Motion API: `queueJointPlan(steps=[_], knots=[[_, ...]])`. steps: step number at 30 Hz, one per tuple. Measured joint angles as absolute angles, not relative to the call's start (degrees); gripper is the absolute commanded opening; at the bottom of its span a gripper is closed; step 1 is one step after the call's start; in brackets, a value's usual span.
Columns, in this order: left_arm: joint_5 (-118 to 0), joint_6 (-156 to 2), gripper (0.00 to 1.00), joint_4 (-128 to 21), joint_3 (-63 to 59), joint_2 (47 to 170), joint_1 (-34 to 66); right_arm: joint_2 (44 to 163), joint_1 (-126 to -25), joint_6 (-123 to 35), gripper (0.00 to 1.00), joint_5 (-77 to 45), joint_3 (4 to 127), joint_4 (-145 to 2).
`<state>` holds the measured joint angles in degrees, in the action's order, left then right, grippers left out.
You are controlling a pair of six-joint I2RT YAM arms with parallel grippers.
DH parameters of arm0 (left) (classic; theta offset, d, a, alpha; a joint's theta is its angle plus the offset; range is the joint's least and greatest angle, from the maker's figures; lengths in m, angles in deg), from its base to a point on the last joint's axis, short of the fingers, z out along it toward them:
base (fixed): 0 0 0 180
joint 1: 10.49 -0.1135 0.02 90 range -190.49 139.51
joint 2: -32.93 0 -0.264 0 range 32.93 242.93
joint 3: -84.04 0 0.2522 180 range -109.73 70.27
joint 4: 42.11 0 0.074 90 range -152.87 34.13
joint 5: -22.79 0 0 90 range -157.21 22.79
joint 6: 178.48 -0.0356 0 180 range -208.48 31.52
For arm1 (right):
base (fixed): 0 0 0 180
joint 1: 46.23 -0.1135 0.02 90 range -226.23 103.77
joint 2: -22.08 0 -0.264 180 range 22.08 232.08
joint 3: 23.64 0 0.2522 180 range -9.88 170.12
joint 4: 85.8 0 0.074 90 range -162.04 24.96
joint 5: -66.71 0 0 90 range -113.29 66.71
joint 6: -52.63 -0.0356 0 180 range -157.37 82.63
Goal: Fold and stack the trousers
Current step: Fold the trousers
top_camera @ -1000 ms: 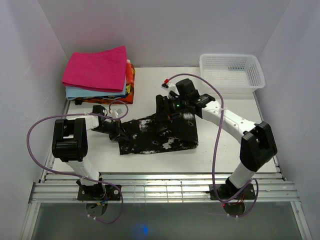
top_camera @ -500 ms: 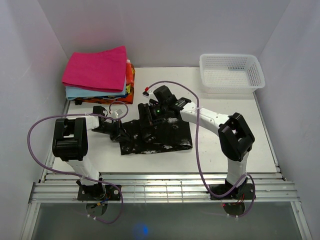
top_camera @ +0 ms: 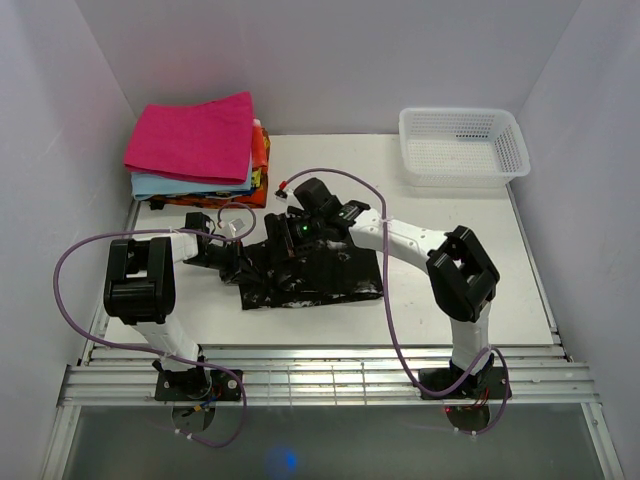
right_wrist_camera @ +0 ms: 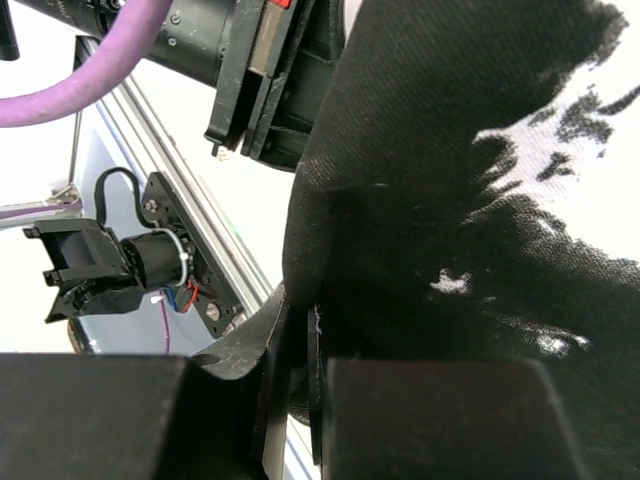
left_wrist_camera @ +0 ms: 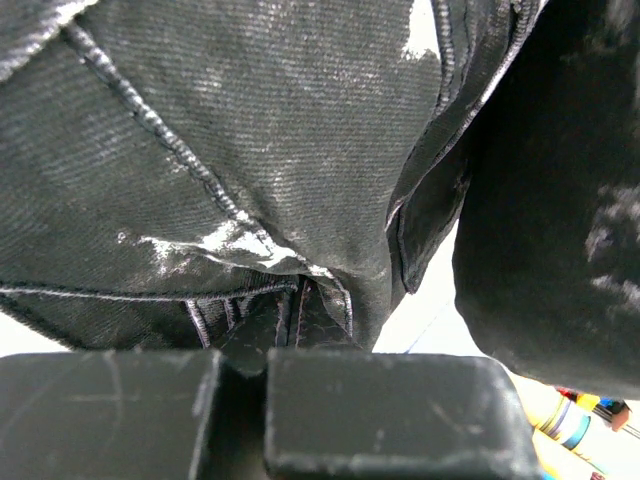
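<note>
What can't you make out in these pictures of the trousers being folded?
- Top view: the fingertips of the right gripper, hidden under its own wrist above the trousers.
- Left wrist view: the trousers' full outline, because the cloth fills the frame and runs off its edges.
- Top view: how many garments are in the folded stack, because the pink one on top covers most of the rest.

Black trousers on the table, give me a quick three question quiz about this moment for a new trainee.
1. True or false: the left gripper and the right gripper are each shut on the black trousers.
2. Which colour is the top item of the folded stack? A pink, B green, C white.
3. Fill in: in the top view, the white basket stands far back on the ____ side.

Key: 1 true; 2 A; 3 right.
</note>
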<state>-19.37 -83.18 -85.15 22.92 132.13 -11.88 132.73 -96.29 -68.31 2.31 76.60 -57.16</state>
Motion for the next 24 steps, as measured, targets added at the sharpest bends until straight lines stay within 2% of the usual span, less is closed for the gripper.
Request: queueJointPlan(steps=[11,24], knots=[[-19.37,-82.92,0.0,-84.93,22.99,132.11,-11.88,133.58,-97.76,-72.77,0.08,3.91,76.6,-57.58],[-19.55,-82.42,0.0,-84.73,23.14,131.91,-11.88,140.71,-98.41,-75.87,0.08,4.32,81.12,-59.07]])
